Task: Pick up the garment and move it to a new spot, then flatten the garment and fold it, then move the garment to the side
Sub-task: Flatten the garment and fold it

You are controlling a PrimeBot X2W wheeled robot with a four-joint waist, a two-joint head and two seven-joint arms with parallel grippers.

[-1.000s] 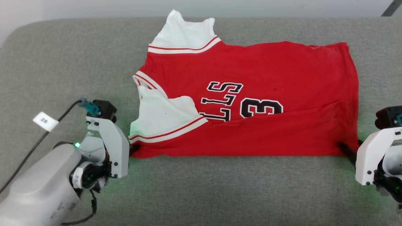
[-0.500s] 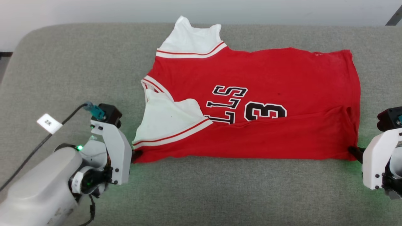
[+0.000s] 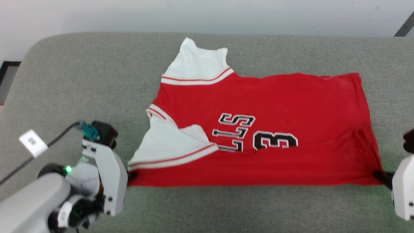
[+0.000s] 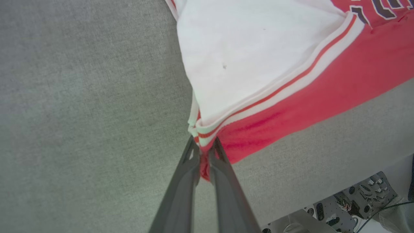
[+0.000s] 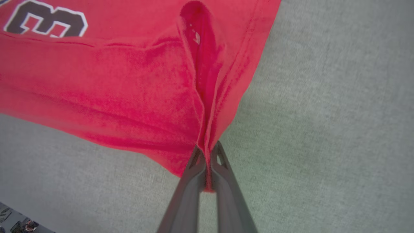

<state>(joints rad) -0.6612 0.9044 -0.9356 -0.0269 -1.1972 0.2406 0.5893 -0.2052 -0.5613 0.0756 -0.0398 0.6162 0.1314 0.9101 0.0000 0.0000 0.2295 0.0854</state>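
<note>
**Fig., head view.** Garment's far part lies spread on grey fabric-covered counter [image 3: 81, 81], print side up, near edge held up, folded over w/ one white sleeve [image 3: 168, 145] on top of the red. L hand [image 3: 132, 177] is clamped on near sleeve-side corner. R hand [image 3: 380, 176] is clamped on near hem corner, cloth bunched betw. its fingers.

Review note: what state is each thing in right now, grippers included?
garment: far part flat on the grey cushion, near edge held up by both grippers, folded over part of the print.
left gripper: shut on the garment's sleeve-end near corner.
right gripper: shut on the garment's hem-end near corner.
near sleeve: folded onto the red body.
far sleeve: spread flat.
</note>
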